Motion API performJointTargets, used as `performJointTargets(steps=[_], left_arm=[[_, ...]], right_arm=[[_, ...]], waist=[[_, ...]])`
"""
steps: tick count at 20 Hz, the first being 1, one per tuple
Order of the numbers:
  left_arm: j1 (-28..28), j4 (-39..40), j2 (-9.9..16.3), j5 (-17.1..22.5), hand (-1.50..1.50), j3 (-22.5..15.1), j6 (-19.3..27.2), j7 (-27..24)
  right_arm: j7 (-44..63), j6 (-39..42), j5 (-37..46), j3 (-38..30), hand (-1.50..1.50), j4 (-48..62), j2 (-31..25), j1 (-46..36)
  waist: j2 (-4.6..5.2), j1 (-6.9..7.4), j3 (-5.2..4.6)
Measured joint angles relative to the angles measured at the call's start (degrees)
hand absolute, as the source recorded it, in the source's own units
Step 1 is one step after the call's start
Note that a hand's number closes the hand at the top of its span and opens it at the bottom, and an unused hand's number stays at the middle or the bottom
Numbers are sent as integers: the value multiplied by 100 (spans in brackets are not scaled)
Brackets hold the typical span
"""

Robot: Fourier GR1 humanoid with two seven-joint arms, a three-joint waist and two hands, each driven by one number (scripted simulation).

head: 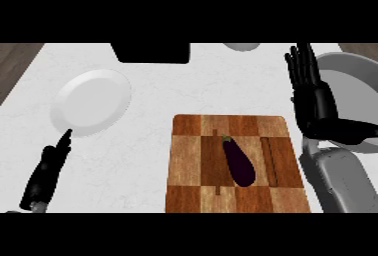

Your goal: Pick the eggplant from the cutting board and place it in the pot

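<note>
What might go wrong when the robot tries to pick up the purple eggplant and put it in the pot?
The dark purple eggplant lies flat on the checkered wooden cutting board, and it is smooth and rounded, so it may roll or slip as fingers close on it. The open right hand is raised in front of the grey pot, so it must come across to the board first and might bump the pot's rim on the way back.
</note>
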Motion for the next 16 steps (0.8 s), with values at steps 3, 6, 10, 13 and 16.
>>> performJointTargets(steps=[3,6,10,13,16], left_arm=[[-39,-317,-210,39,0,144,143,-310],[-280,-755,-584,131,0,268,287,-749],[-303,-1178,-914,276,0,339,312,-1158],[-183,-1422,-1250,218,0,204,401,-1433],[-125,-1489,-1372,208,0,212,352,-1606]], right_arm=[[-319,395,1,-17,150,-421,-316,161],[-805,916,40,-85,150,-837,-798,116],[-881,254,1017,-421,-150,-614,-1393,726],[-1498,-2,1310,-271,-150,-1023,-1197,1502],[-2049,-80,1485,-57,-150,-1697,-1061,2213]], waist=[[104,-85,4],[109,-168,3],[143,-309,-14],[181,-272,-2],[199,-257,3]])
